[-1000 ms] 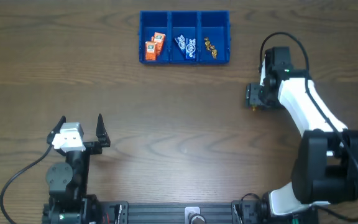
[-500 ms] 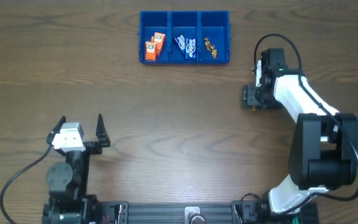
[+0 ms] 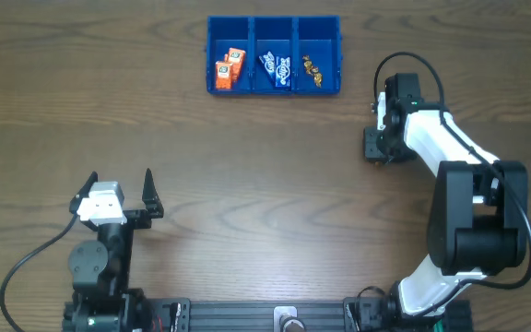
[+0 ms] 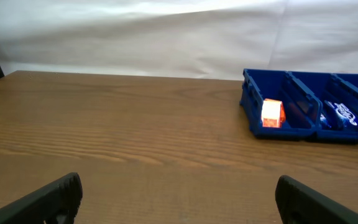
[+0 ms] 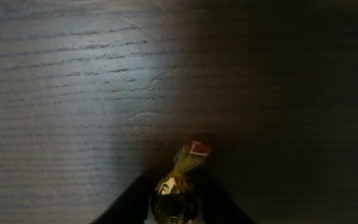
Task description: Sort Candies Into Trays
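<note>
We take this for a robot lab: a left arm [image 3: 109,242] and a right arm [image 3: 453,157] stand on a black rail [image 3: 247,314] at the edge of a wood-grain table [image 3: 265,184], cables [image 3: 408,53] loop from them, a blue divided tray [image 3: 275,90] sits on it, and a plain white sheet [image 4: 135,37] hangs behind.

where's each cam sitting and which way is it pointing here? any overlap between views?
Top: fixed above the table, looking straight down; both arms, left gripper and right gripper show.
Left wrist: on the left arm, looking low across the table toward the tray; its open fingers show.
Right wrist: on the right arm, looking down at the table close up; its fingers hold a gold candy.
Shared: top and left wrist both see the tray and its orange candies.
</note>
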{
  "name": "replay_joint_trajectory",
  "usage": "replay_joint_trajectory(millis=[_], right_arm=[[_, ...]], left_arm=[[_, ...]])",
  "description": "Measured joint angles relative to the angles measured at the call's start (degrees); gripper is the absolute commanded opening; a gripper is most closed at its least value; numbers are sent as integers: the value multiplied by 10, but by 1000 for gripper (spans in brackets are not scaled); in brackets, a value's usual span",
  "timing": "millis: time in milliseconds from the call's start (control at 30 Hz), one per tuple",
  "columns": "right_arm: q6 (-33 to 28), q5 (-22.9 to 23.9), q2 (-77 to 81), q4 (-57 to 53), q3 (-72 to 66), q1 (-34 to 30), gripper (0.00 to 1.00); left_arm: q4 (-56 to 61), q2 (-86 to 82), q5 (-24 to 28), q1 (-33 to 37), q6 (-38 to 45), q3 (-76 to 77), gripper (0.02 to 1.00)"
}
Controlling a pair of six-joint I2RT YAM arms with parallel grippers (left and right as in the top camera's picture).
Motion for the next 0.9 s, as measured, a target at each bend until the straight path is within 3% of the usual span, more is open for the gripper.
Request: replay_joint_trajectory(millis=[200,300,433,633,900], right_arm=[[10,-18,-8,-25,0,4,161],[45,1,-112,-86,16,58,154],[90,31,-195,-153,256,156,150],[111,68,37,-143,535,161,156],[132,72,217,-97,551,155,165]], left_arm=[[0,0,0,0,0,0,998],[0,0,0,0,0,0,998],[0,0,0,0,0,0,998],[0,-1,0,0,0,0,998],[0,-1,0,0,0,0,998]])
